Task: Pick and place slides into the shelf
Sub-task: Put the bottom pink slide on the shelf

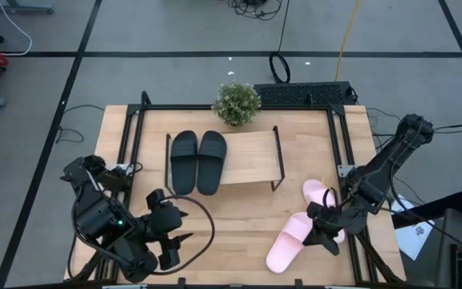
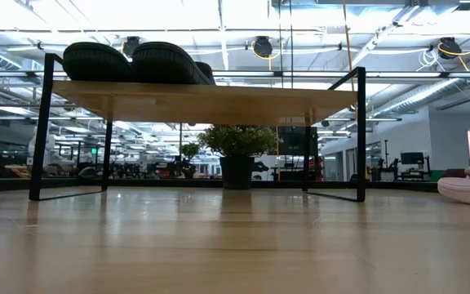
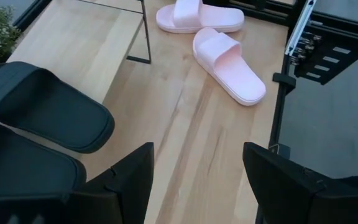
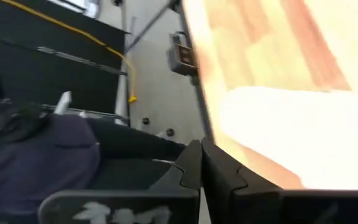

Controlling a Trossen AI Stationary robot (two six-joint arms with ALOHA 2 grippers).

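pink slides point(image 1: 305, 227) lie near my table's point(image 1: 239, 233) right edge, beside my shut, empty right gripper point(image 1: 321, 233); left gripper point(image 1: 171, 250) gapes empty.

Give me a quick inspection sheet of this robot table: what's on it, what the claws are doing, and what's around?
Surface: light-wood table.
Job's things: black slides side by side on the shelf; pink slides on the table, right of the shelf.
Clutter: potted plant behind the shelf.
Grippers: left gripper open, empty, at the front left; right gripper shut, at the pink slides.
Cables: black loop and yellow cable on the floor.
Surroundings: grey floor.
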